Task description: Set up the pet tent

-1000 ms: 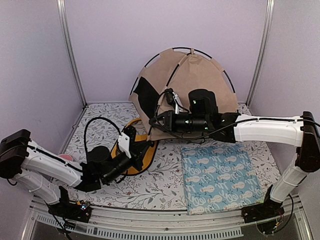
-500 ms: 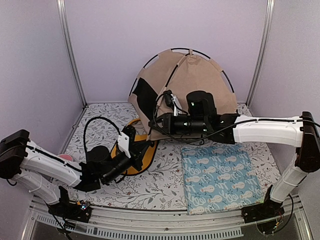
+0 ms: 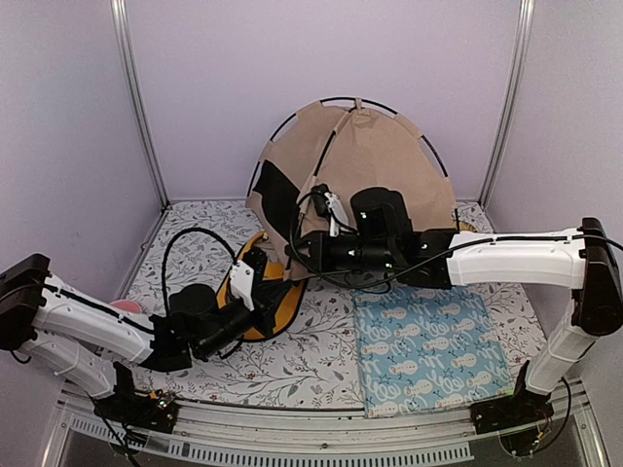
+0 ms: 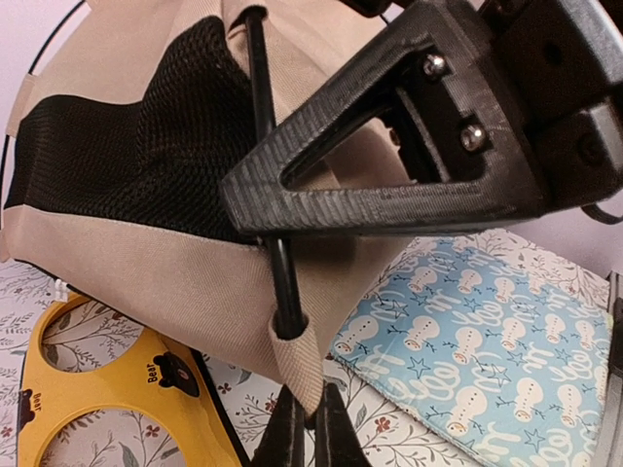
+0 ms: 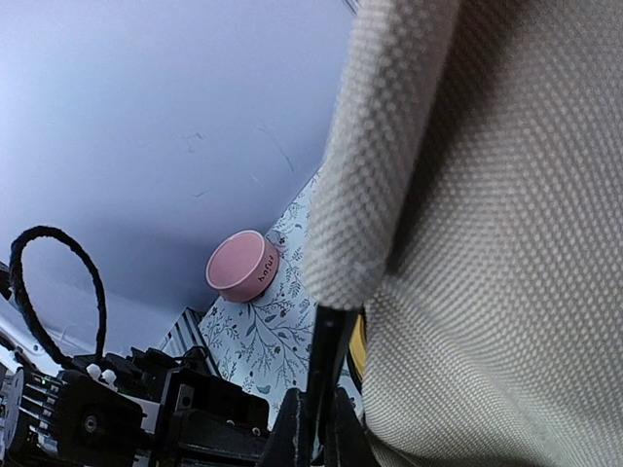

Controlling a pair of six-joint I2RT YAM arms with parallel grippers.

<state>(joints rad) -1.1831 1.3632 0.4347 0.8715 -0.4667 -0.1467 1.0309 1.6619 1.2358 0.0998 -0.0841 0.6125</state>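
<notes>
Jaws of both arms were closed on the same front corner of the pet tent [image 3: 375, 156]. The left gripper [image 4: 310, 426] pinched the beige fabric tab [image 4: 295, 355] at the foot of a black pole [image 4: 257, 107]. The right gripper [image 5: 319, 428] clamped that pole just above the tab, over the far edge of the yellow tray [image 4: 97, 391]. This split grip probably served to seat the pole end in its tab with the fabric held taut. The tent itself stood domed behind the tray, against the back wall, its gripped corner apparently raised off the table [image 3: 195, 229]. A blue mat [image 3: 428, 341] lay right of the tray, apart from the work.
</notes>
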